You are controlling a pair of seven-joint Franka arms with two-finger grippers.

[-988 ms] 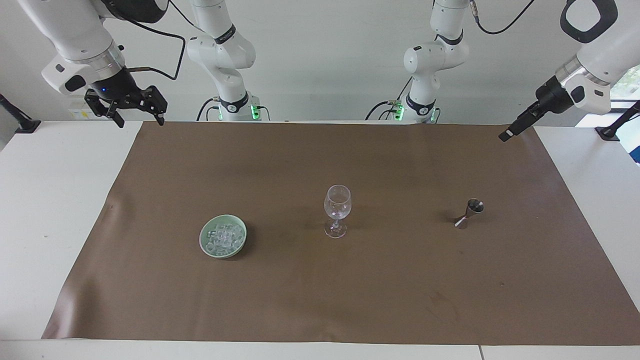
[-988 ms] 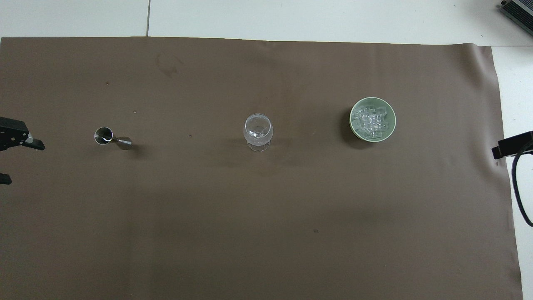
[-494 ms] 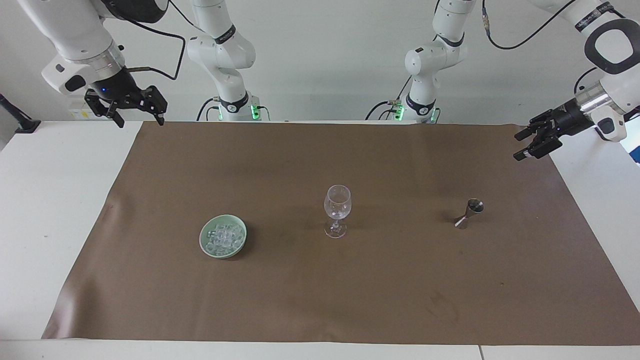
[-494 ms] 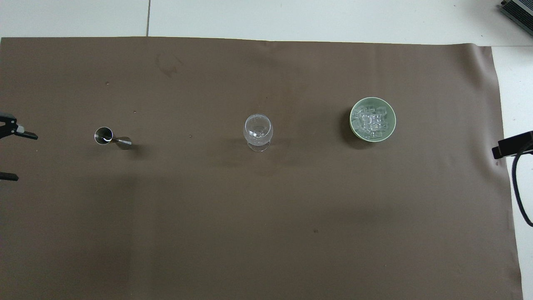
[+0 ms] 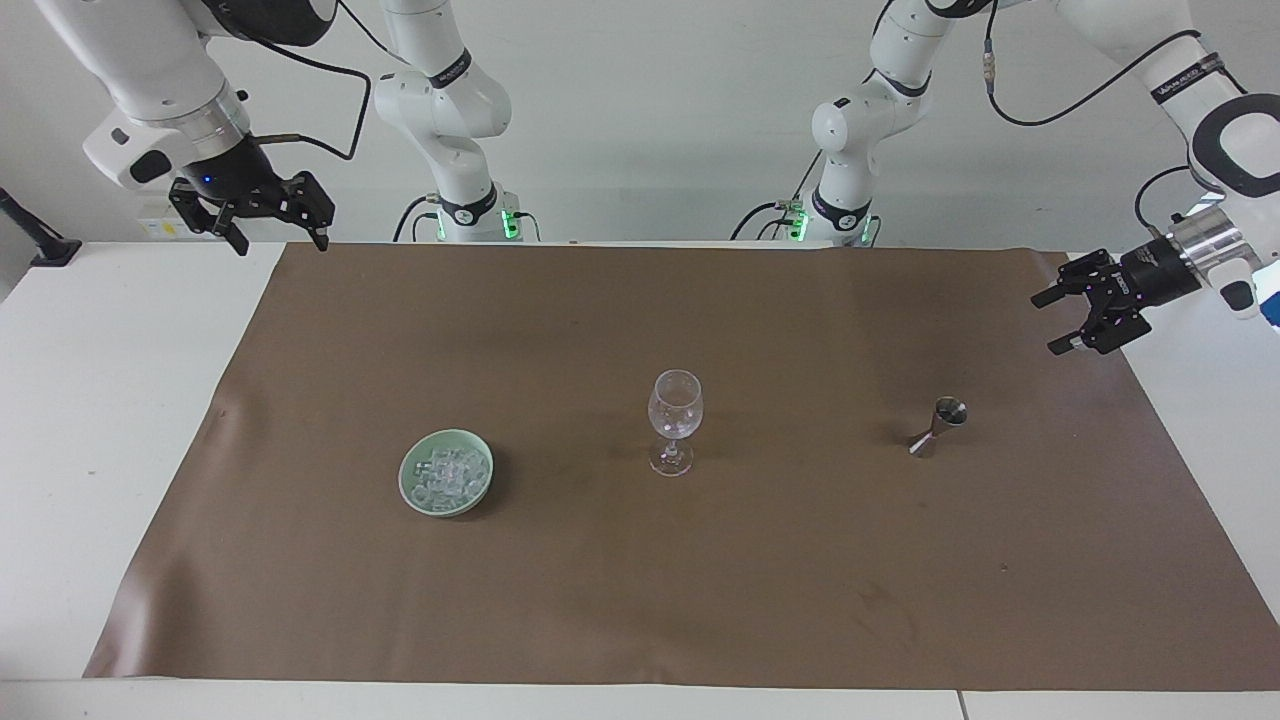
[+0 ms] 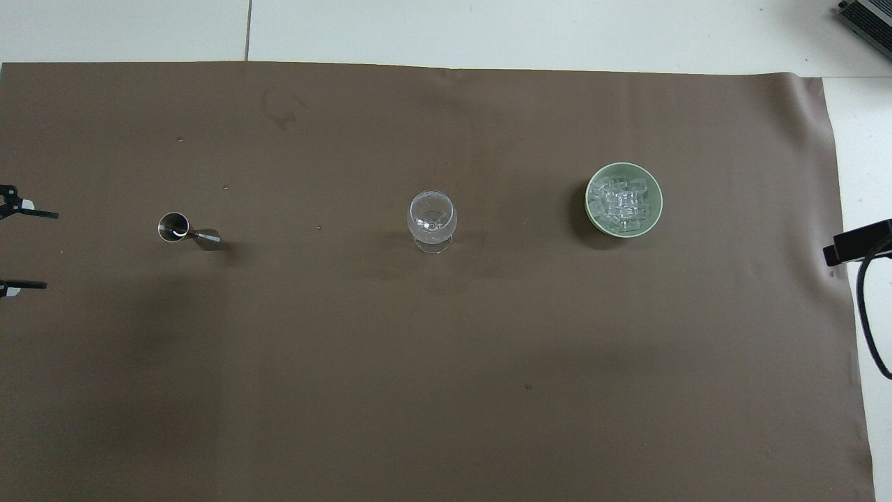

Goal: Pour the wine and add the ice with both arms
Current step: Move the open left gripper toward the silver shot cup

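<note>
The ice [image 5: 447, 476] lies heaped in a green bowl [image 5: 410, 492] on the brown mat [image 5: 640, 600], toward the right arm's end of the table. The glass [image 5: 675, 420] stands upright mid-mat, well apart from the bowl, and looks empty. A steel jigger [image 5: 938, 428] stands upright toward the left arm's end, about as far from the robots as the glass. Nothing is held, so the task looks to be at its very start: neither wine nor ice has reached the glass. The left gripper [image 5: 1078, 312] hangs over the mat's edge at its own end, fingers spread wide and turned toward the jigger, not touching it; I judge this the approach for the pour. Next it would need to come down around the jigger's narrow waist, close gently so the thing does not tip, then carry it level to the glass. The right gripper [image 5: 275, 228] waits over the mat's corner near its base, fingers spread, well apart from the bowl.
</note>
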